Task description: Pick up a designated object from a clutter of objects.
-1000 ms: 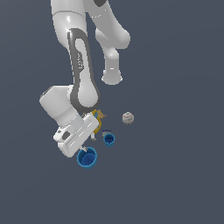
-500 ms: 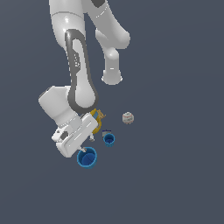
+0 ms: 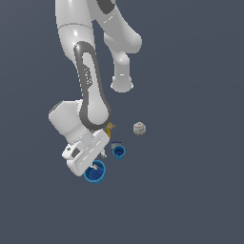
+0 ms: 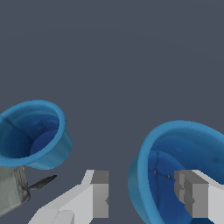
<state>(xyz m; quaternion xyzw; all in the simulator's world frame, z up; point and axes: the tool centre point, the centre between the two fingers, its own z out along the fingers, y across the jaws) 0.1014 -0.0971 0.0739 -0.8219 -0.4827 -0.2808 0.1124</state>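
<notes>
Grey tabletop [image 3: 190,190], bare around a small cluster of objects.

White Panda arm [image 3: 90,90], reaching down from the top of the exterior view, elbow bent, wrist and hand angled toward the exterior view's lower left, low over the cluster.

Gripper [image 4: 144,197], fingers [image 4: 99,194] spread, straddling one wall of the larger cup: one finger outside the rim, the other inside the bowl. Contact with the wall not discernible.

Large blue cup [image 3: 96,173], upright, mouth opening upward, wide rim, directly under the hand at the near edge of the cluster.

Small blue cup [image 3: 118,151], upright, near the large cup, toward the exterior view's right.

Yellow bottle-like object [image 3: 110,127], mostly hidden behind the wrist.

Whitish ball [image 3: 139,128], apart on the exterior view's right.
</notes>
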